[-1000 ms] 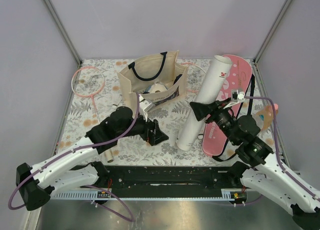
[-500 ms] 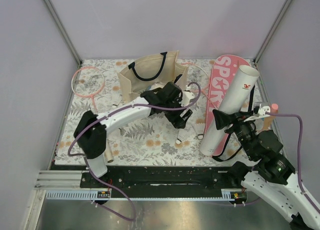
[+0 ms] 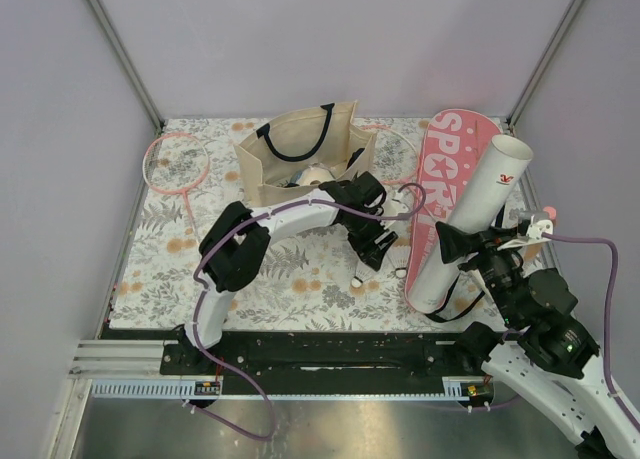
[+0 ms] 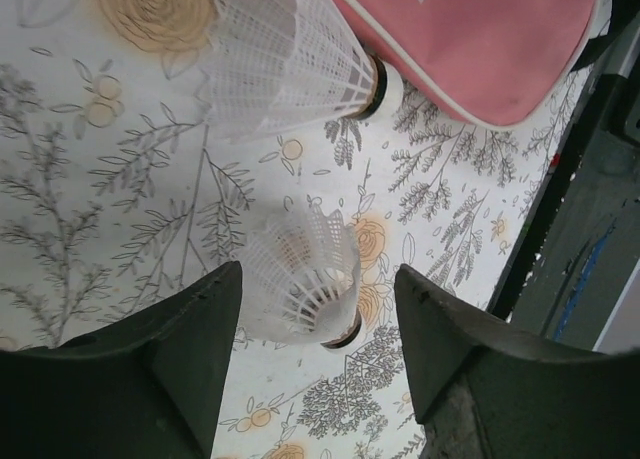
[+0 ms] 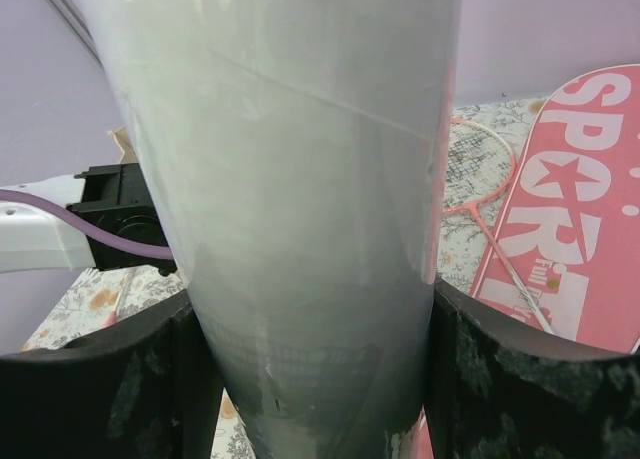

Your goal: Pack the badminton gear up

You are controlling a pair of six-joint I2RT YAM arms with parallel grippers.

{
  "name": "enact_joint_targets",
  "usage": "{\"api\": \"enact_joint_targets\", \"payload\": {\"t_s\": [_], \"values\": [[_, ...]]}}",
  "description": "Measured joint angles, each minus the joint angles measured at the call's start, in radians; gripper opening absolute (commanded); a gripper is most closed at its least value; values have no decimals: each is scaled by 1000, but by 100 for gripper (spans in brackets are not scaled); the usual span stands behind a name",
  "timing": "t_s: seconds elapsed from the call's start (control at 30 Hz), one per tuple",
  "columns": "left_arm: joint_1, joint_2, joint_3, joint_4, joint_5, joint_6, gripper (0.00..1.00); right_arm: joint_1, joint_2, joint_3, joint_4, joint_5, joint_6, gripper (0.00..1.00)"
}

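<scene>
My left gripper (image 3: 374, 251) (image 4: 320, 354) is open, just above the floral mat. A white shuttlecock (image 4: 303, 279) (image 3: 358, 276) lies on its side between the fingers, untouched. A second shuttlecock (image 4: 290, 59) (image 3: 399, 273) lies beyond it, by the pink "SPORT" cover (image 4: 480, 39) (image 3: 450, 174). My right gripper (image 3: 456, 245) (image 5: 310, 379) is shut on the long white tube (image 3: 470, 219) (image 5: 300, 179) and holds it tilted over the cover (image 5: 570, 209). One pink racket (image 3: 175, 164) lies at the far left. The other racket (image 3: 395, 144) (image 5: 480, 159) lies between the bag and the cover.
A beige tote bag (image 3: 300, 149) with black handles stands open at the back centre, something white inside. A small bottle with a pink cap (image 3: 545, 216) sits at the right edge. Grey walls close in three sides. A black rail (image 3: 330, 349) runs along the front.
My left arm has moved a little to the right and down, over the shuttlecocks. My right arm has drawn the tube to the right and tilted it up over the cover.
</scene>
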Motion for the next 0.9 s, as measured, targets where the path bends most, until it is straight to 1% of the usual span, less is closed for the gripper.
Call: {"api": "enact_joint_targets", "payload": {"t_s": [0.1,0.2,0.33,0.4,0.47,0.57,0.7,0.8,0.83,0.9], "values": [[0,17,-11,-21,35,8,58,0,0,0,-6,2,-1,55],[0,16,-38,-39,68,24,48,0,0,0,-15,5,0,55],[0,13,-87,-49,84,38,24,0,0,0,-17,5,0,55],[0,9,-101,-60,86,41,16,0,1,0,-17,5,0,55],[0,4,-113,-64,89,42,15,0,2,0,-17,5,1,56],[0,-16,-131,-68,92,35,16,0,5,-1,-17,0,4,56],[0,-68,-151,-77,95,19,16,0,13,-10,-16,-22,8,56],[0,-115,-151,-81,95,7,2,0,25,-18,-17,-39,11,56],[0,-134,-151,-83,93,3,0,0,29,-22,-17,-45,13,56],[0,-172,-151,-92,90,-9,0,0,35,-28,-16,-50,16,56]]}}
